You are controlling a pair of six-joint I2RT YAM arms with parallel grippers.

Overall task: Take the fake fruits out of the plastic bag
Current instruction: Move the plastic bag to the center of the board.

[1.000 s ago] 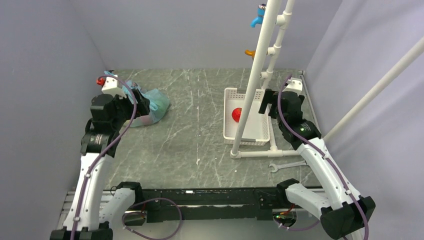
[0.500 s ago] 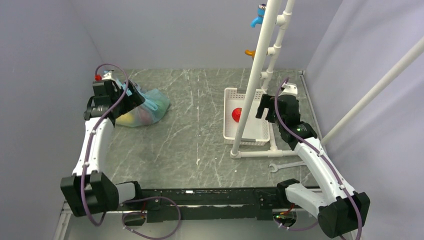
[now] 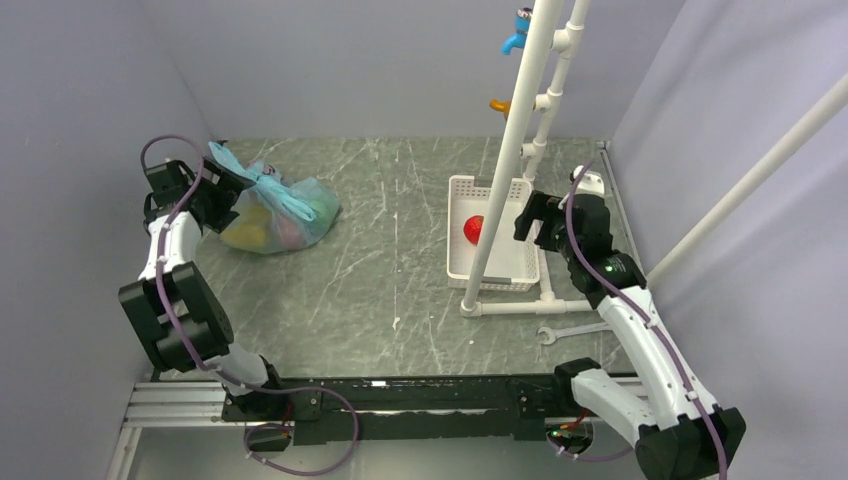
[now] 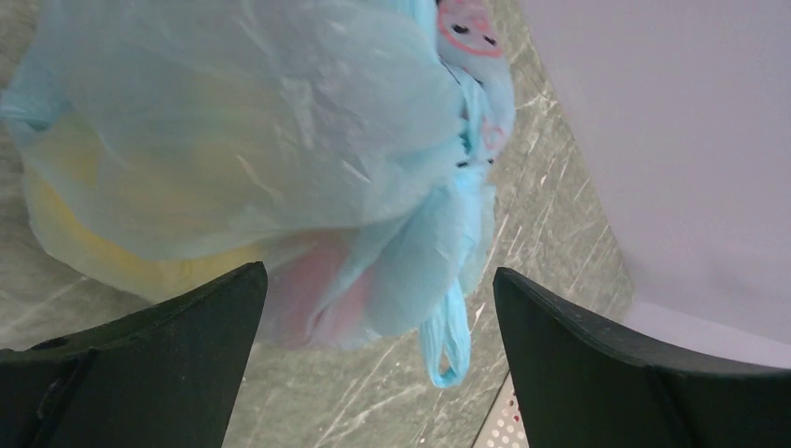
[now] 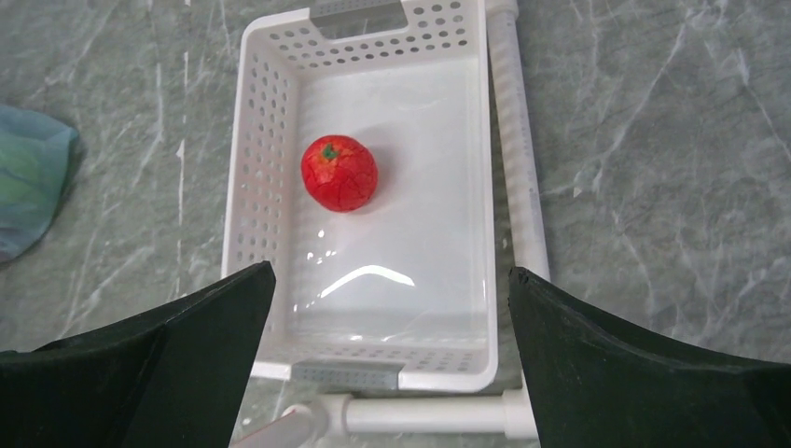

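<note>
The light-blue plastic bag [image 3: 278,212] lies at the back left of the table, knotted handles on top. Yellow [image 4: 89,245] and pink-red [image 4: 308,301] fake fruits show dimly through its film. My left gripper [image 3: 226,186] sits just left of the bag near the wall, open; in the left wrist view the gripper [image 4: 378,275] frames the bag [image 4: 242,121] and a hanging handle loop [image 4: 446,347] without touching them. My right gripper [image 3: 531,221] hovers open beside the white basket [image 3: 455,245], where one red round fake fruit [image 5: 339,174] lies.
A white pipe frame [image 3: 510,170] rises in front of the basket [image 5: 486,187], its base tubes [image 5: 438,411] along the basket's near and right sides. A wrench [image 3: 575,330] lies near the front right. Grey walls close in the left, back and right.
The left arm has swung back and to the left, off the top of the bag, so the bag now shows whole with yellow visible inside. The right gripper shifted only slightly.
</note>
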